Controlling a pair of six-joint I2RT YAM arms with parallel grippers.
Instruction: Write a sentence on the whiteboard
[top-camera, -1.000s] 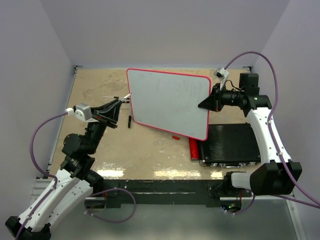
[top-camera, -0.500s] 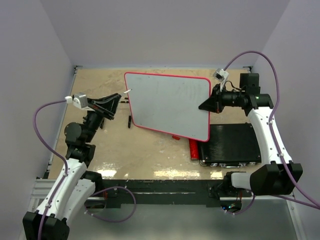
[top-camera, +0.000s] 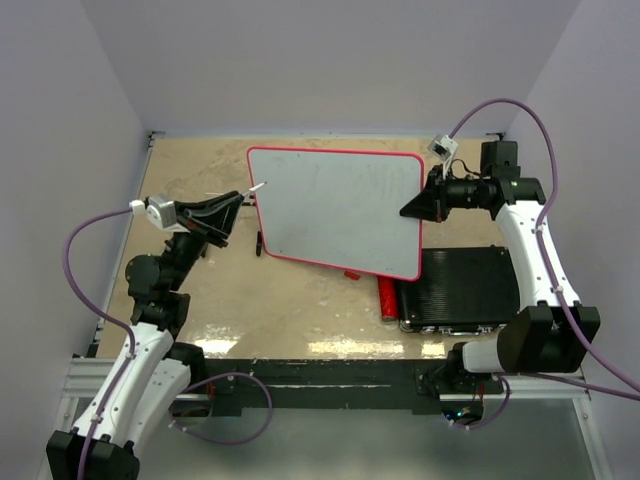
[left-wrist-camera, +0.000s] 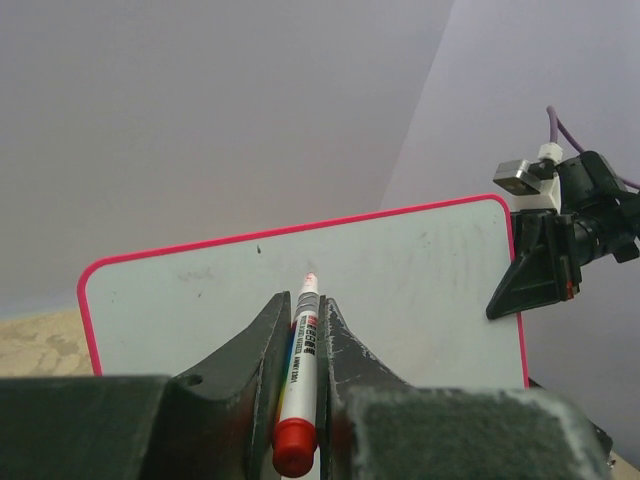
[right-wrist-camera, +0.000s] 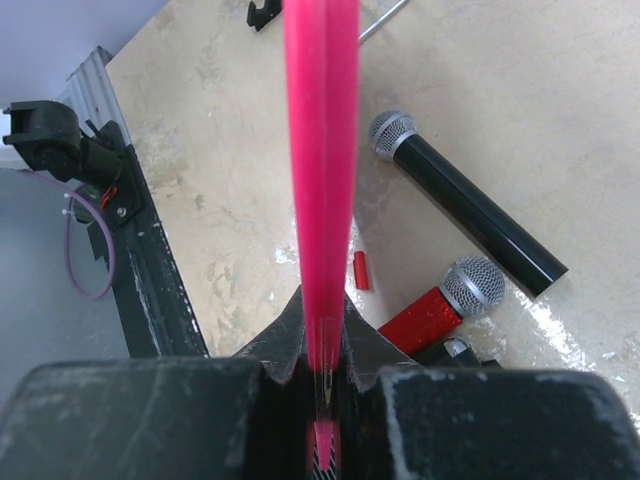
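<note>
Nearest on the bench (top-camera: 230, 300): black ribbed case (top-camera: 465, 290) lying flat at right, red glitter microphone (top-camera: 387, 297) just beside its left side, small red cap (top-camera: 351, 274) loose a little further in. Black microphone (right-wrist-camera: 470, 215) seen only from the right wrist, lying on the bench below the raised board. Next out, held off the bench and tilted up: whiteboard (top-camera: 335, 210), lower right corner overlapping the case in the top view, red frame all round, face blank apart from faint smudges, no writing visible. Judged light, stiff and flat, with a glossy face likely to be slippery, so best taken by the thin frame edge, as here. With only 1 edge held, likely to swing or flex under pen pressure. Right fingers (right-wrist-camera: 272, 350) clamped tight on the frame at the board's right edge, about mid-height. Right arm rising from its base at the near right, bent inward at the top, wrist level and pointing left. Left fingers (left-wrist-camera: 255, 350) closed on a white marker (left-wrist-camera: 303, 345), red end toward the wrist, tip toward the board. Left arm raised from the near left base, elbow bent, wrist aimed right. Marker tip near the board's upper left corner; touching or just short, cannot tell.
</note>
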